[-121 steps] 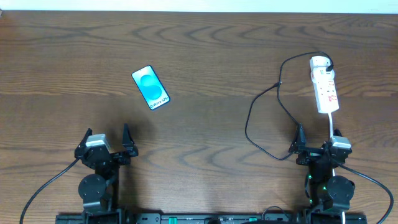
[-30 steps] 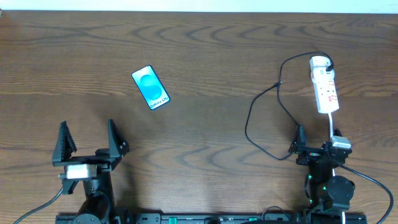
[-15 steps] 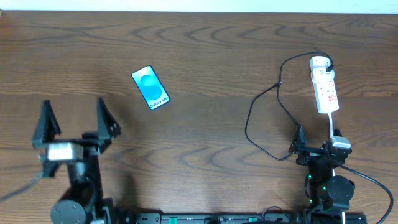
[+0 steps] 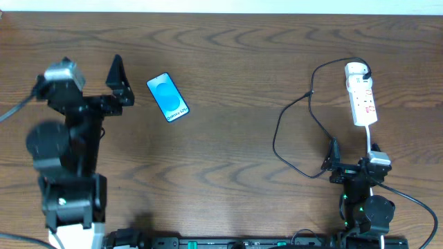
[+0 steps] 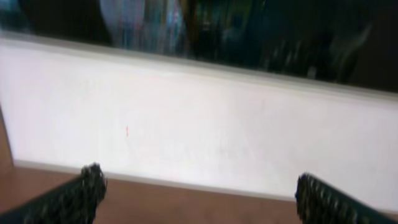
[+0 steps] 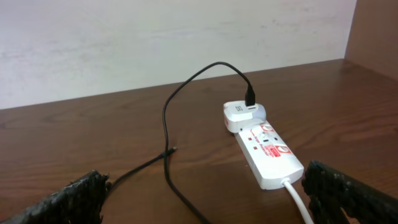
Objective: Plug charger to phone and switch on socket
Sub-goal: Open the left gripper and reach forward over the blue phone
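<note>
The phone [image 4: 167,97] lies screen-up on the wooden table [image 4: 221,48], its blue-cyan screen lit. My left gripper [image 4: 91,69] is raised just left of it, open and empty. In the blurred left wrist view its fingertips [image 5: 92,185] frame a white wall and the table's far edge. The socket [image 4: 360,93] lies at the far right, with a white plug at its far end. The charger [image 4: 278,131] runs from that plug in a loose loop; its plug tip [image 6: 176,148] rests free on the table. My right gripper [image 4: 353,158] sits low and open near the socket [image 6: 267,152], holding nothing.
The socket's white cord [image 4: 368,138] runs back past my right gripper toward the arm base. The black cable [image 6: 166,124] crosses the table between my right fingers. A white wall [image 6: 155,37] stands behind the table's far edge.
My left arm has lifted from near the front edge and swung toward the far side, ending beside the phone with jaws still open. The right arm, phone, socket and cable have not moved.
</note>
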{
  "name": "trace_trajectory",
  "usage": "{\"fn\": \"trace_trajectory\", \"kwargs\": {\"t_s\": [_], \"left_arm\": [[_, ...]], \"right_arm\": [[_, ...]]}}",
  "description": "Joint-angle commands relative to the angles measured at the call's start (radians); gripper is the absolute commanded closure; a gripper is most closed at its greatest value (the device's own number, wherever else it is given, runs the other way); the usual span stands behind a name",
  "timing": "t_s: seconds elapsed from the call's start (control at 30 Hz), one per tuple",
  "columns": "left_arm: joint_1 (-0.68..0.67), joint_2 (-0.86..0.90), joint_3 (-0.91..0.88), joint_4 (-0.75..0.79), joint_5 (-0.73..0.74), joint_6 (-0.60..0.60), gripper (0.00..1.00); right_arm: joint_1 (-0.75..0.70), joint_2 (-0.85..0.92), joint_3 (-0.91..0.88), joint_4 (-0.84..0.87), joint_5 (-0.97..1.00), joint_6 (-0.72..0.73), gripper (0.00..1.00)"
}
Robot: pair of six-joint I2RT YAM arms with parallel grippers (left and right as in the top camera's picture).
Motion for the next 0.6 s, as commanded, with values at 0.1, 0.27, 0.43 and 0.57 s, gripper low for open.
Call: {"fn": "trace_trajectory", "kwargs": {"t_s": [0.1, 0.27, 0.43, 0.57], "left_arm": [[0.004, 0.155, 0.312, -0.356, 0.012, -0.036, 0.0], [0.004, 0.291, 0.51, -0.605, 0.013, -0.036, 0.0], [0.004, 0.409, 0.637, -0.829, 0.013, -0.036, 0.0], [0.004, 0.478, 0.677, -0.93, 0.026, -0.036, 0.0]], "right_arm": [[0.009, -0.006, -0.003, -0.004, -0.002, -0.013, 0.01], [0.009, -0.006, -0.003, -0.004, -0.002, -0.013, 0.01], [0.009, -0.006, -0.003, -0.004, -0.002, -0.013, 0.01], [0.009, -0.006, -0.003, -0.004, -0.002, -0.013, 0.01]]}}
